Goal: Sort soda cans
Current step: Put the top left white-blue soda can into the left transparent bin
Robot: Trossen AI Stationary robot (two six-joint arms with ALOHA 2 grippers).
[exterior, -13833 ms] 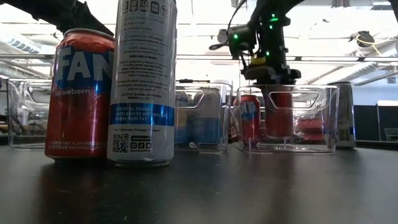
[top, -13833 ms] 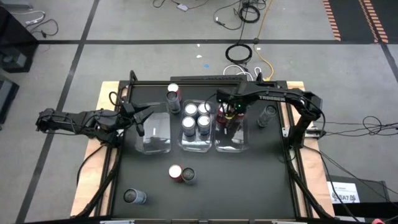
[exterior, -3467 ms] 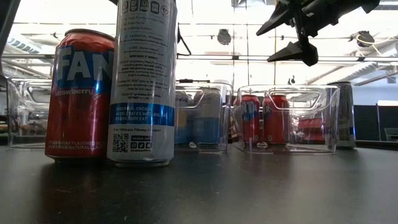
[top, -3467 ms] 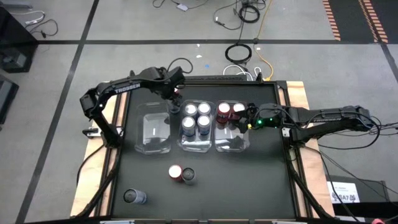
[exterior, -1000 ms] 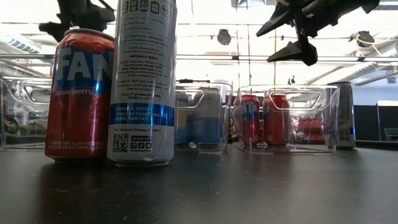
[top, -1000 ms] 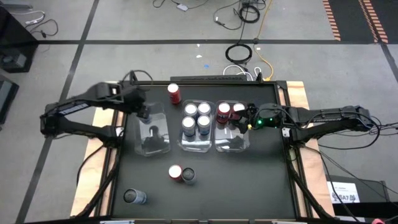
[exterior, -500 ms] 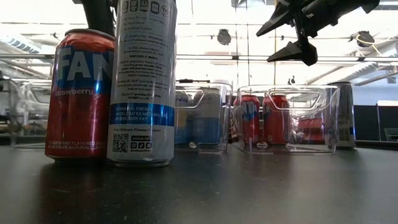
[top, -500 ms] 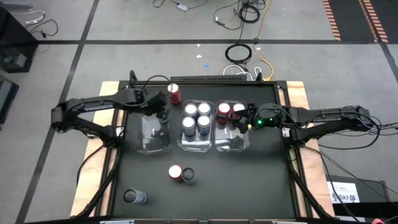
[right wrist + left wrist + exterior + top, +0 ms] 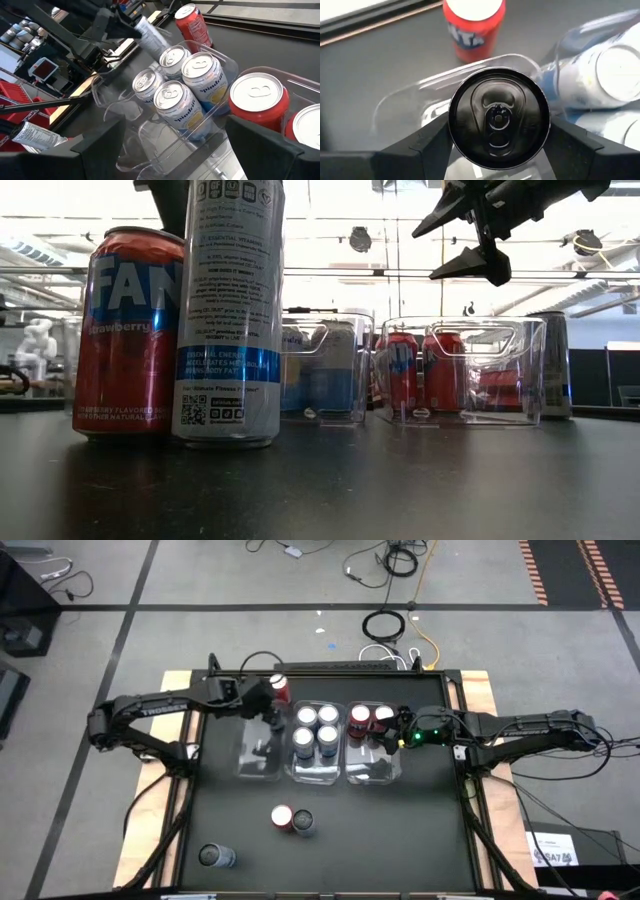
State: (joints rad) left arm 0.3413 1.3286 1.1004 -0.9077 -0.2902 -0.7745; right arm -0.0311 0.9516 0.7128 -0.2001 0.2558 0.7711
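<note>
My left gripper [image 9: 272, 720] is shut on a dark grey can [image 9: 499, 115] over the far right corner of the clear left bin [image 9: 252, 755]. The middle bin [image 9: 315, 772] holds several blue-silver cans [image 9: 316, 732]. The right bin [image 9: 372, 772] holds two red cans [image 9: 360, 719]. My right gripper [image 9: 393, 732] is open and empty above the right bin's right side; it also shows in the low view [image 9: 470, 242]. A red can [image 9: 278, 688] stands on the table behind the bins. My left gripper pinches the dark grey can by two opposite sides just below its top rim [image 9: 455, 131], one finger [image 9: 425, 146] on each side. The can's black top faces the wrist. In the right wrist view the can [image 9: 150, 32] hangs slanted from the fingers, and its lower end is hidden.
A red can [image 9: 283, 817] and a tall silver-blue can [image 9: 304, 823] stand together on the table's near half, large in the low view [image 9: 228, 310]. A dark can [image 9: 215, 857] stands at the near left. Another dark can [image 9: 552, 365] stands right of the right bin.
My left gripper has carried the dark grey can toward the table's right, from over the left bin's left side to its far right corner beside the middle bin. The left bin has slid a little toward the middle bin. My right arm has risen and moved toward the right bin's right side.
</note>
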